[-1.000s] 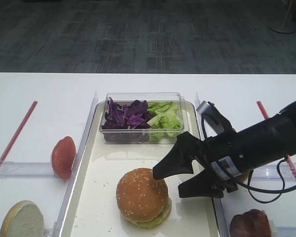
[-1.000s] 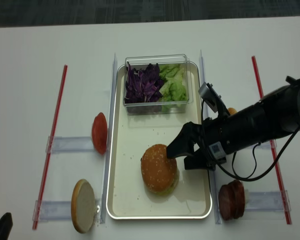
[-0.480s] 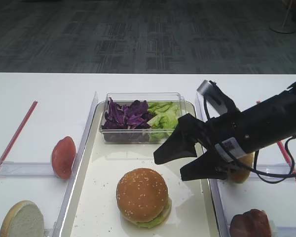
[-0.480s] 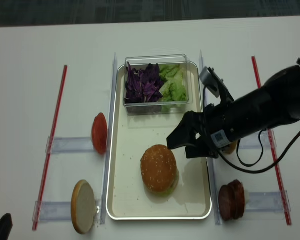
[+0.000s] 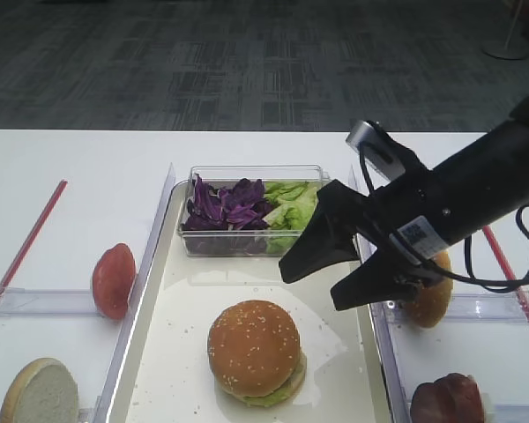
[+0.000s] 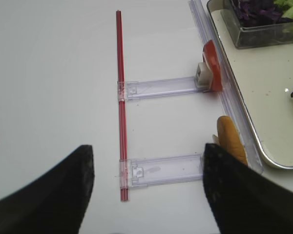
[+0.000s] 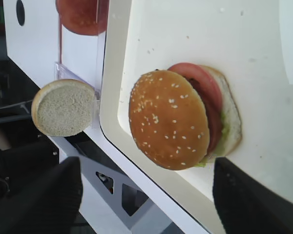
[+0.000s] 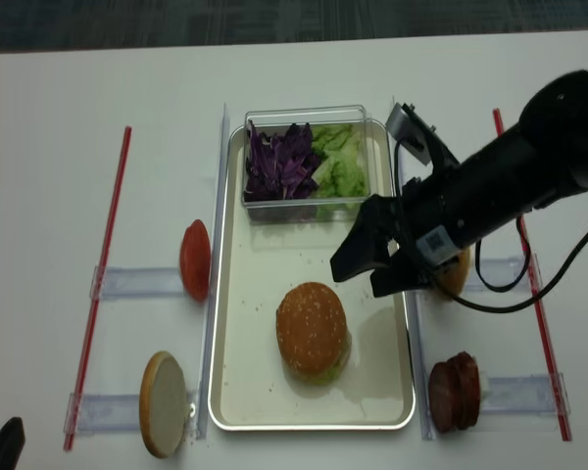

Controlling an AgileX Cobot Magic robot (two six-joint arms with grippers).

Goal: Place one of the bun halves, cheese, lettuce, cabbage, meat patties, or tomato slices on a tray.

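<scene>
Right gripper (image 5: 342,275): we see its black jaws spread wide and holding nothing, raised above the tray's right side, apart from the burger.
Left gripper (image 6: 146,187): we see two dark fingers set well apart, nothing between them.
Bun half (image 5: 253,346): sesame top crowns a stack near the tray's front.
Tomato slice (image 7: 205,92): we find it beneath the bun top, lettuce below.
Tray (image 8: 235,392): lies between clear rails.
Clear box (image 8: 304,191): on the tray's far end, holding cabbage (image 5: 225,204) left and lettuce (image 5: 293,208) right.
Meat patties (image 8: 455,391): stacked right of the tray.
</scene>
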